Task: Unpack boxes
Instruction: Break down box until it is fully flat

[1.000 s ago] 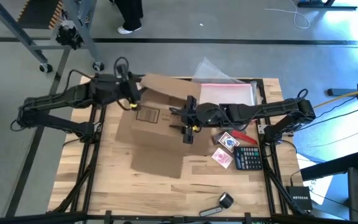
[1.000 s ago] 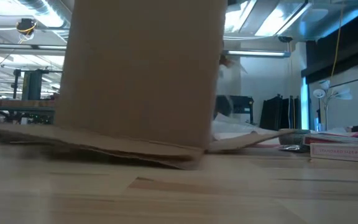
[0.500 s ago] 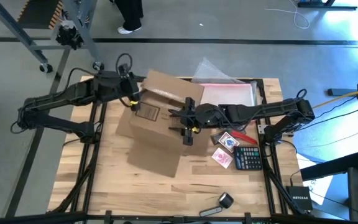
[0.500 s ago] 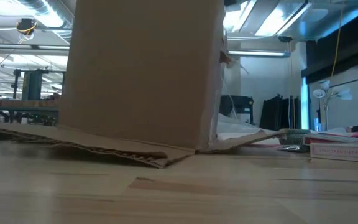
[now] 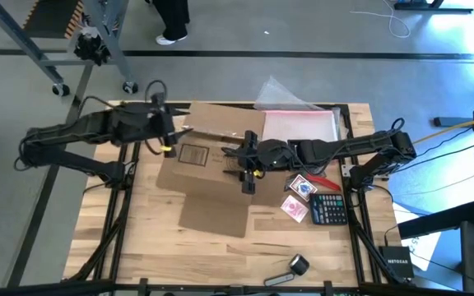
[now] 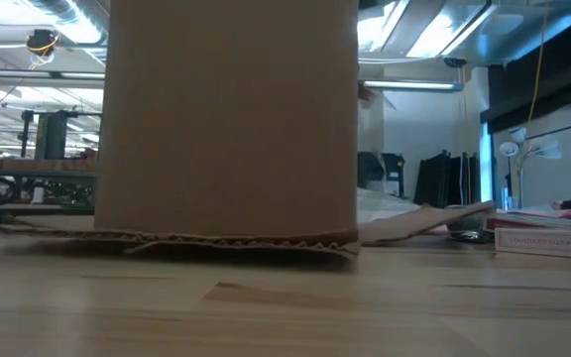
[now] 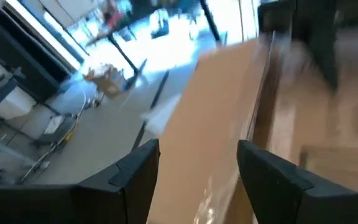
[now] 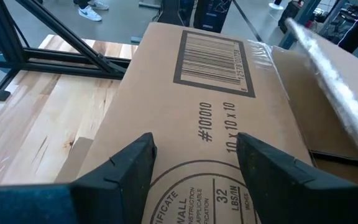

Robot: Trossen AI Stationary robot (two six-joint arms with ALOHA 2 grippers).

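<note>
The brown cardboard box [image 5: 208, 168] stands in the middle of the table, its printed, barcoded face [image 8: 210, 99] up. Its near flap lies spread on the wood; its far flap stands raised. It fills the middle of the low view [image 6: 231, 119]. My left gripper [image 5: 169, 141] is open at the box's far left corner, with blurred cardboard [image 7: 229, 124] showing between its fingers [image 7: 135, 177]. My right gripper [image 5: 242, 167] is open over the right part of the box's top face. My left gripper is at the box's far left corner, but blur hides whether its fingers touch the cardboard. My right gripper slants down from the table's right, its spread fingers [image 8: 129, 168] over the box's top face [image 8: 194, 155]. Whether the tips rest on the cardboard cannot be told.
A clear pouch with a pink sheet [image 5: 299, 125] lies at the far right behind the box. Right of the box are two card packs [image 5: 303, 187] [image 5: 293, 208], a black calculator [image 5: 329, 210] and a red pen [image 5: 323, 179]. A dark tool [image 5: 290, 270] lies near the front edge.
The box had been turned askew and tipped, with one side of its near flap lifted off the wood. It has swung back and now stands square and flat, with its near flap down. My left gripper has gone toward the table's near edge and rolled.
</note>
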